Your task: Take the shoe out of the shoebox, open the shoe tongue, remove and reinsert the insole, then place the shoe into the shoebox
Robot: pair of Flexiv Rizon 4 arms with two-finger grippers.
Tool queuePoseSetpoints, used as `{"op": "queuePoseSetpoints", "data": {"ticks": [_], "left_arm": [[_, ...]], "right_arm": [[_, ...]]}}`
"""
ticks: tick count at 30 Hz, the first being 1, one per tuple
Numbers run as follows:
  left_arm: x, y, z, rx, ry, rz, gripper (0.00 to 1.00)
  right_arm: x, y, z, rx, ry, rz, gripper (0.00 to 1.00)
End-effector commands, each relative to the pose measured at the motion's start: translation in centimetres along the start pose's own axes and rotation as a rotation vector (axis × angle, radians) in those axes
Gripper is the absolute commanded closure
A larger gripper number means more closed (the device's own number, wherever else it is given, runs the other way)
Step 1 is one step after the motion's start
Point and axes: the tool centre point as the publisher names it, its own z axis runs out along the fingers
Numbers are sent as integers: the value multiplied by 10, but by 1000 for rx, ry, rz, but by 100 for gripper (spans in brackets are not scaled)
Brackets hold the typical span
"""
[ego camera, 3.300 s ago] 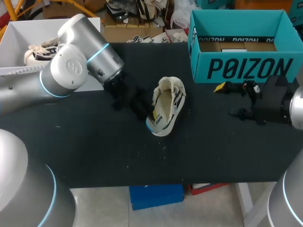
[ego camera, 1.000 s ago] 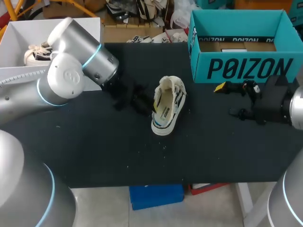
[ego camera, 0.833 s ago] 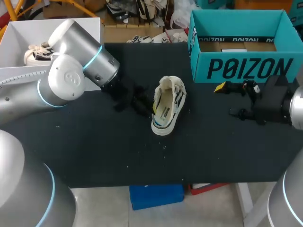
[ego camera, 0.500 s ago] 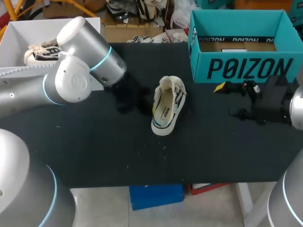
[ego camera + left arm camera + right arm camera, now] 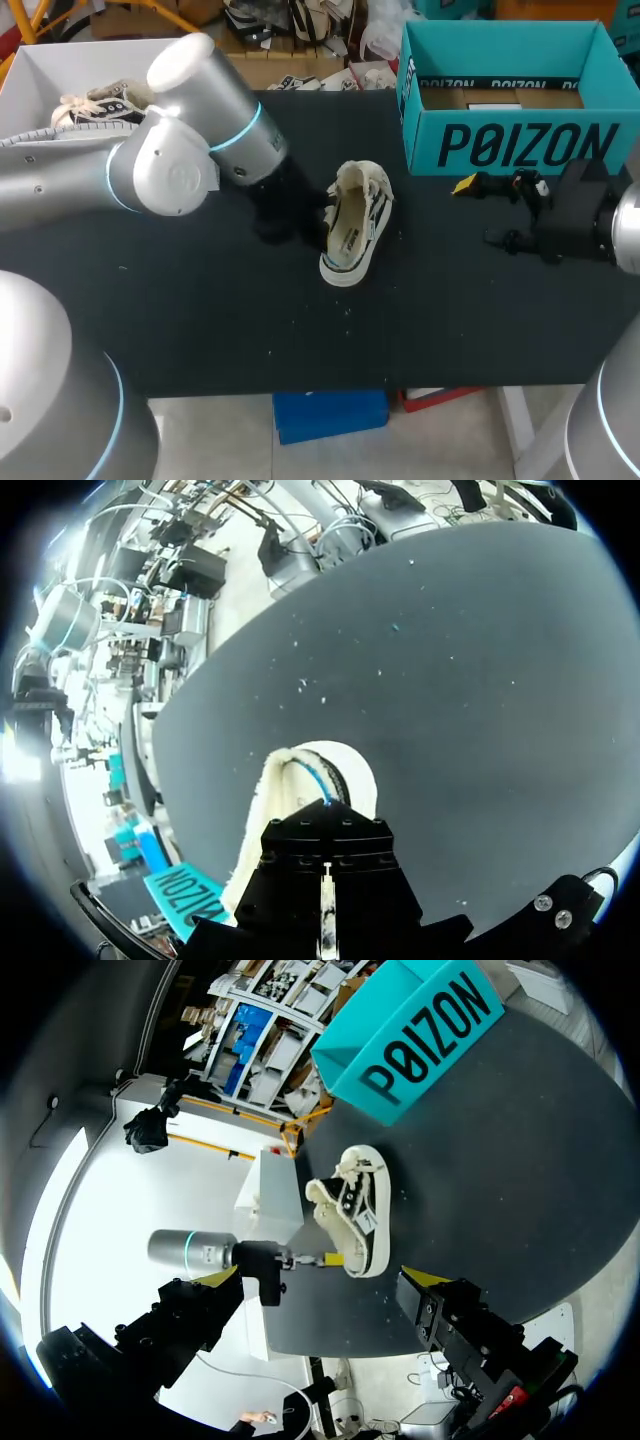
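The white sneaker point(image 5: 354, 224), marked with black, sits out of the box near the middle of the black tabletop point(image 5: 420, 320). It seems tipped a little onto its side, with its pale opening turned toward my left arm. From the left wrist view its rounded rim shows just ahead of the pincer's black body.

The left pincer point(image 5: 325, 1258) is right at the sneaker. In the right wrist view a yellow tip meets the shoe's end nearest that arm. From above, the pincer is a dark shape pressed close to the shoe's left side. Whether it is clenched on the shoe or merely against it, I cannot tell. The left arm point(image 5: 170, 165) slants in from the left across the far half of the tabletop.

The teal shoebox point(image 5: 510, 140) stands open at the far right of the tabletop, apart from the sneaker, with brown card showing inside. Just in front of it hangs the right pincer point(image 5: 478, 211), released, holding nothing and well apart from the shoe.

At the far left corner a white open box point(image 5: 40, 70) holds another pale sneaker point(image 5: 92, 106), partly hidden behind the left arm.
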Motion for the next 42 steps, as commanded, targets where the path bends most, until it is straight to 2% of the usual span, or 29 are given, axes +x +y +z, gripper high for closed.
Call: {"op": "queuePoseSetpoints", "data": {"ticks": [1, 10, 18, 31, 38, 42], "left_arm": [[-5, 3, 7, 8, 28, 4, 100], [-10, 8, 14, 18, 112, 54, 100], [-7, 13, 26, -26, 218, 112, 100], [-1, 16, 41, -34, 268, 113, 100], [-10, 15, 21, -56, 241, 128, 100], [-11, 10, 3, -17, 158, 75, 100]], "right_arm": [[0, 0, 1, 0, 0, 1, 0], [0, 0, 1, 0, 0, 1, 0], [0, 0, 1, 0, 0, 1, 0], [0, 0, 1, 0, 0, 1, 0], [0, 0, 1, 0, 0, 1, 0], [0, 0, 1, 0, 0, 1, 0]]}}
